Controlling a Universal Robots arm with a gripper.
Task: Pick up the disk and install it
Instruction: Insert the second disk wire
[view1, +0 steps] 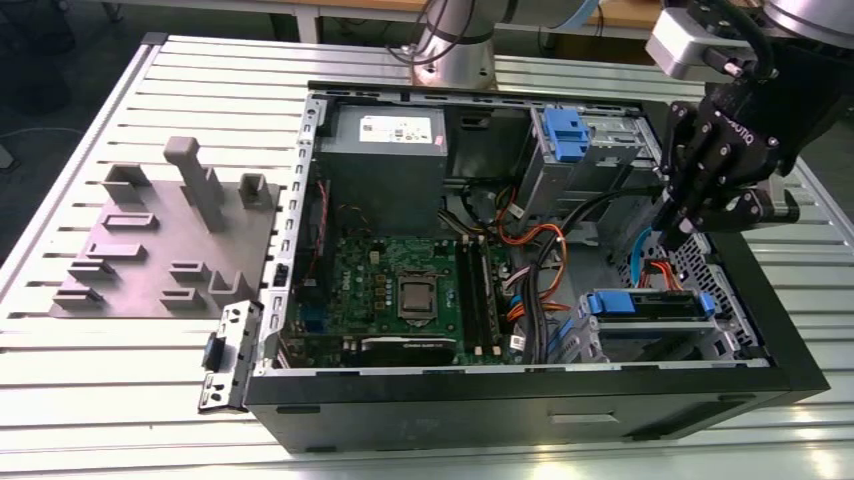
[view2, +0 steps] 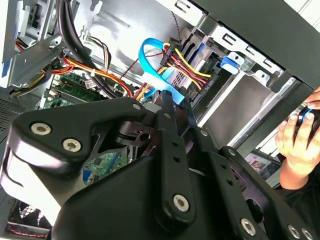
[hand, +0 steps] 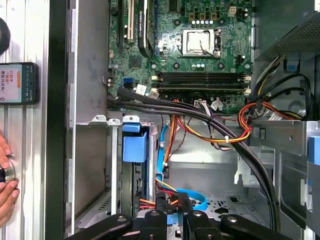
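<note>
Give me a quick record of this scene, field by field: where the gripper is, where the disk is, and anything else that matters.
setting: open computer case lying on a slatted metal table
gripper: gripper hangs over the case's drive-bay end, at the exterior view's right
disk: disk sits in the bay below the gripper, blue frame showing
cables: orange, red and yellow cables run between board and bay
on the table: grey fixture block, at the exterior view's left
person: a hand on the table beside the case
</note>
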